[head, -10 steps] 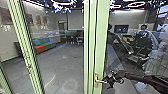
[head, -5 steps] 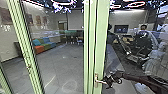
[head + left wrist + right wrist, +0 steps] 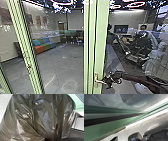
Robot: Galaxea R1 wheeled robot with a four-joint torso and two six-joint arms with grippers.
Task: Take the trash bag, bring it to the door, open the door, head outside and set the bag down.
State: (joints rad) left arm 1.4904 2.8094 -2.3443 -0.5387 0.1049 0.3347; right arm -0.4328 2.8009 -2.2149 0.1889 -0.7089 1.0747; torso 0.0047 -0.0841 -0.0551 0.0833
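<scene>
Room [image 3: 62, 57] at 11 o'clock, right pincer [image 3: 107, 81] at 5 by the handle [image 3: 96, 80]. Trash bag's [image 3: 43, 116] cut off, contents hidden; can't tell if either pincer's closed.

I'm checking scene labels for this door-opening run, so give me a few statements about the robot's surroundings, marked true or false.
1. The right gripper is at the door handle. True.
2. The trash bag is white. False: it is dark and shiny.
3. The sofa has an orange part. True.
4. The upright frame bearing the handle is red. False: it is pale green.
5. Pictures hang on the wall above the sofa's side of the room. True.
</scene>
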